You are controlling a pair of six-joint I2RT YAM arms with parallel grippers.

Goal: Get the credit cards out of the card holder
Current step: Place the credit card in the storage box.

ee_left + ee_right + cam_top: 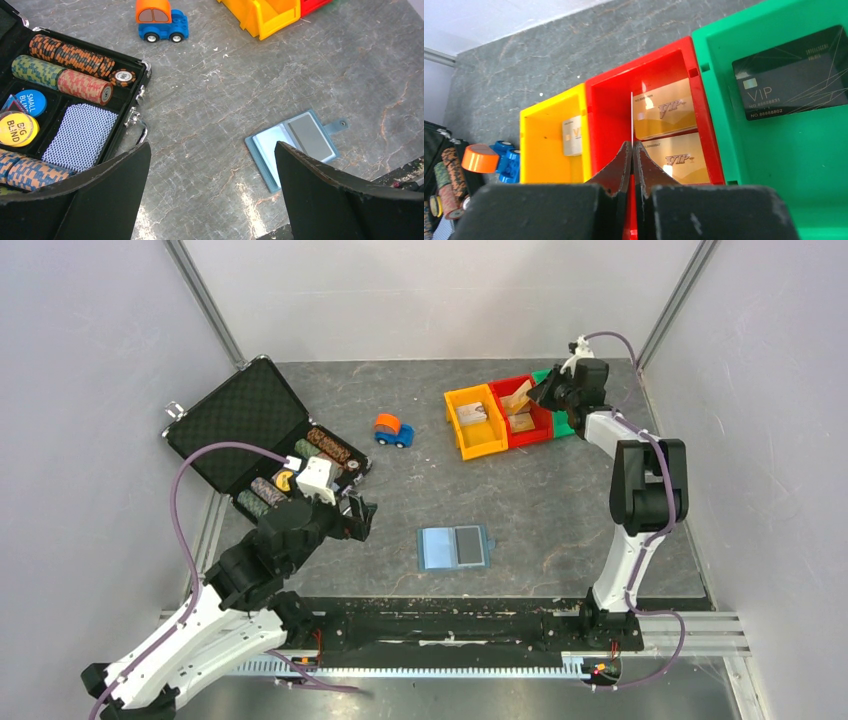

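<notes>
Right end effector (632, 150) is pinching a thin credit card (631, 117) over the red bin (606, 110) at 1 o'clock and should be letting go gently, while the card holder (455, 547) is lying open at 6 o'clock.

The left arm crouches low, elbow bent, its left gripper (360, 517) with both fingers spread wide. The right arm reaches far forward, right gripper (632, 146) fingers pinched on 1 thin credit card (631, 117).
</notes>
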